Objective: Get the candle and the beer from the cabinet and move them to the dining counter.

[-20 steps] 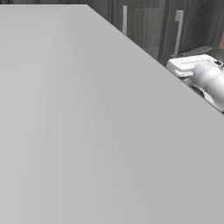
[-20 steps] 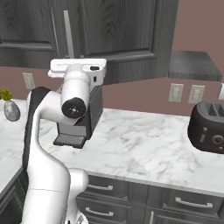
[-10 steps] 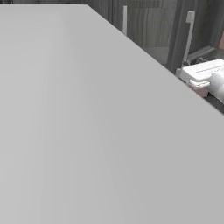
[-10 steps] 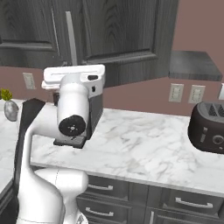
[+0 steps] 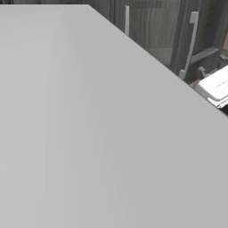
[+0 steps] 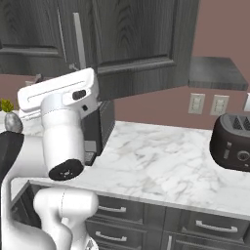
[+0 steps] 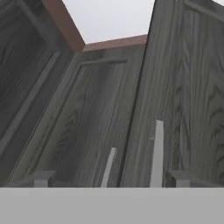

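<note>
Right charcoal cabinet (image 7: 175, 87) door ajar, silver handles (image 7: 156, 153) just ahead of end effector (image 7: 111, 181); fingers (image 7: 41, 178) spread wide, released. Toaster (image 6: 233, 141) on marble tabletop (image 6: 161, 166).

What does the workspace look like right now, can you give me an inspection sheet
Surface: marble worktop, bare in the middle.
Job's things: right cabinet door ajar, silver bar handles close ahead in the hand view; candle and beer nothing seen.
Clutter: dark toaster at right, dark appliance behind the arm, small plant at far left.
Grippers: gripper raised toward the cabinet doors, jaws open, nothing between them.
Cables: nothing seen.
Surroundings: reddish wall with outlets, base drawers below the worktop.
</note>
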